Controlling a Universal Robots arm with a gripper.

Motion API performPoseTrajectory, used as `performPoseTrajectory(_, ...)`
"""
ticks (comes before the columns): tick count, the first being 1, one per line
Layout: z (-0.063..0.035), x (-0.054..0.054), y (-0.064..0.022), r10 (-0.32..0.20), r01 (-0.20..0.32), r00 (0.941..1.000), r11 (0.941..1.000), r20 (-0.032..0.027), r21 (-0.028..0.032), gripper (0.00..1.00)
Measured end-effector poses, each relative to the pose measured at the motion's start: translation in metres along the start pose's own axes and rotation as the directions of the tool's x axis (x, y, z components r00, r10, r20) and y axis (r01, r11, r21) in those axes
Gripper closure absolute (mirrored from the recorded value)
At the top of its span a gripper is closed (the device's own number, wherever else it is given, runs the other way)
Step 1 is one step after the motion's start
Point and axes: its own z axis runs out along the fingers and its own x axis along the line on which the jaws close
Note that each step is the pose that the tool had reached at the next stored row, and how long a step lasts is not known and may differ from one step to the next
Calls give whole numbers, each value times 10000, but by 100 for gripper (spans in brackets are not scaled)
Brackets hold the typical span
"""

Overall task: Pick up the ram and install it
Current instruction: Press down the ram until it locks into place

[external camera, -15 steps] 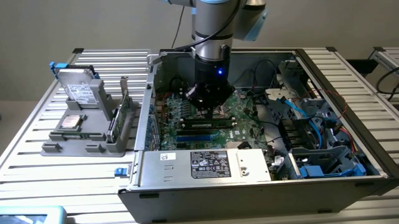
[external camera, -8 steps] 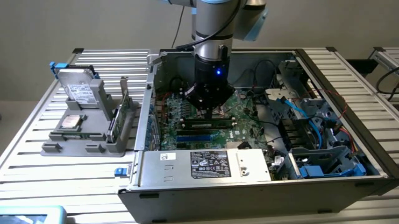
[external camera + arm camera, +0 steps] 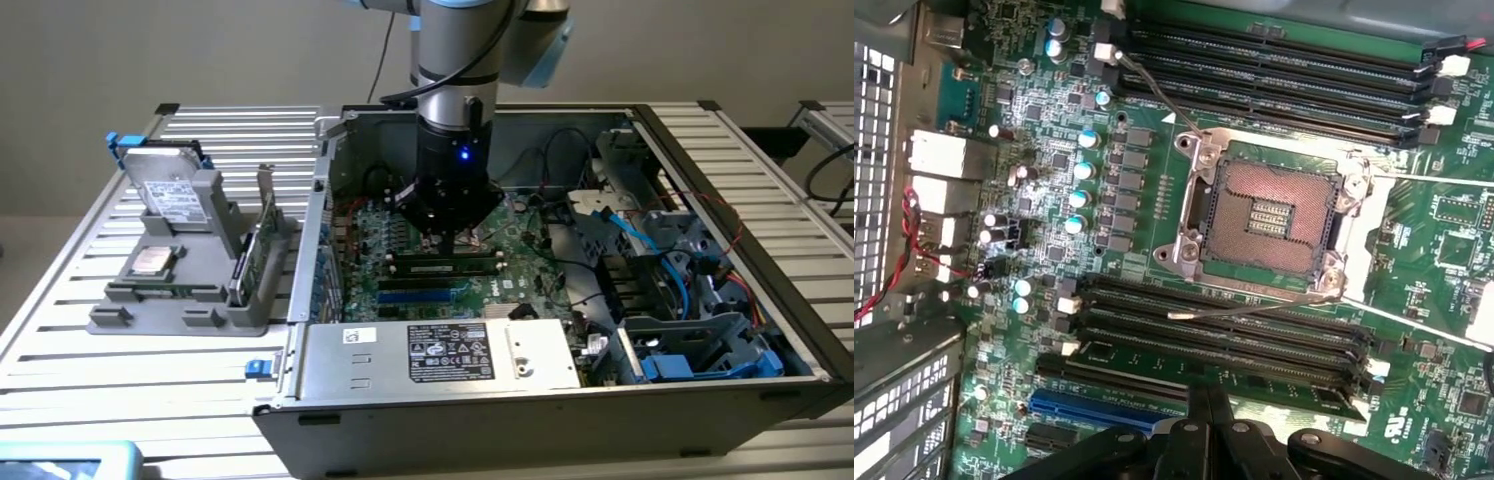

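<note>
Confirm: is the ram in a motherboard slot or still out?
In a slot. The ram lies along a black slot on the motherboard, directly under the gripper.

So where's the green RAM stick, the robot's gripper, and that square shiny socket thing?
ram [image 3: 447, 268]: exterior view, middle of the stick lying in the motherboard slot.
gripper [image 3: 454, 237]: exterior view, its lower tip just above the ram.
CPU socket [image 3: 1267, 215]: wrist view, centre of its pin field.
</note>
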Motion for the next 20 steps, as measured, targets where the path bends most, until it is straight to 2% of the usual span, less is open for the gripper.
performPoseTrajectory(3,-3,0,-1,293,-293,9996,9996,33,2,89)
performPoseTrajectory(5,-6,1,-1,480,-480,9988,9988,35,9,89)
performPoseTrajectory(8,-10,0,-2,659,-659,9978,9978,74,70,89)
performPoseTrajectory(10,-12,-2,-3,754,-755,9971,9971,121,116,89)
performPoseTrajectory(12,-12,-4,-3,856,-858,9962,9962,149,130,89)
performPoseTrajectory(20,-13,-12,-4,1112,-1114,9937,9937,161,133,89)
